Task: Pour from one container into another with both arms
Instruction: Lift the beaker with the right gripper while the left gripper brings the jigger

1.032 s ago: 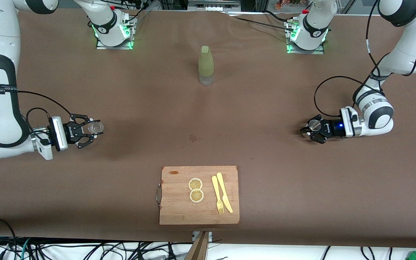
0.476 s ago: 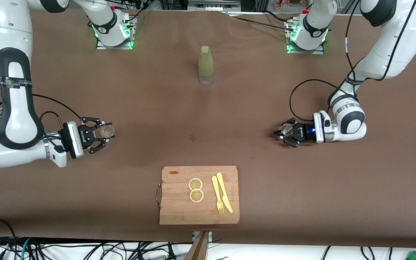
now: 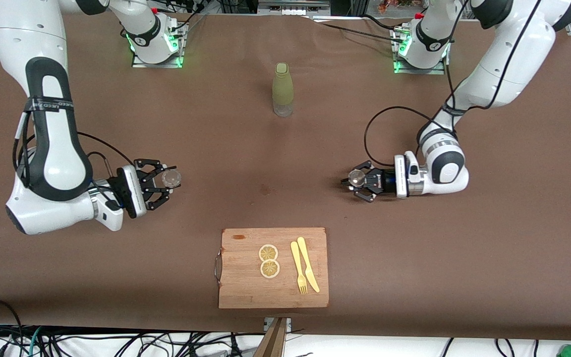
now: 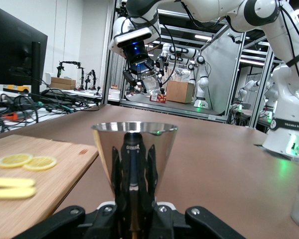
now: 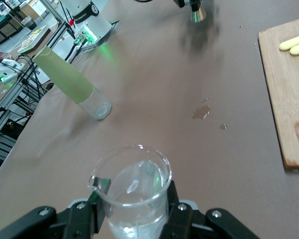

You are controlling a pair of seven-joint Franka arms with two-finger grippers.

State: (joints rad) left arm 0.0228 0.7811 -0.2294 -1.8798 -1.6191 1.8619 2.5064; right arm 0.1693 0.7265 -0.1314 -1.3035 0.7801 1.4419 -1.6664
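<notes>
Left gripper (image 3: pixel 356 179): closed around a polished metal cup (image 4: pixel 134 149), which is held upright above the table (image 3: pixel 414 258), toward the left arm's end and about midway between the base edge and the camera edge.
Right gripper (image 3: pixel 169 179): clamped on a clear glass beaker (image 5: pixel 134 191), carried upright above the table toward the right arm's end; a little liquid appears to lie in it.
Reason for the holds: both vessels are kept level, so nothing is spilled until they are brought together; the beaker's spout is judged to mark it as the pouring vessel.
Open room: a wide bare stretch of brown table is left between the two grippers, marked only by a small wet spot (image 3: pixel 265 189).
Bottle (image 3: pixel 282 89): a green-sleeved bottle is stood near the middle of the base edge, well apart from both grippers.
Cutting board (image 3: pixel 238 287): laid at the middle of the camera edge, with two lemon slices (image 3: pixel 268 260), a yellow fork (image 3: pixel 298 267) and a yellow knife (image 3: pixel 308 264) on it.
</notes>
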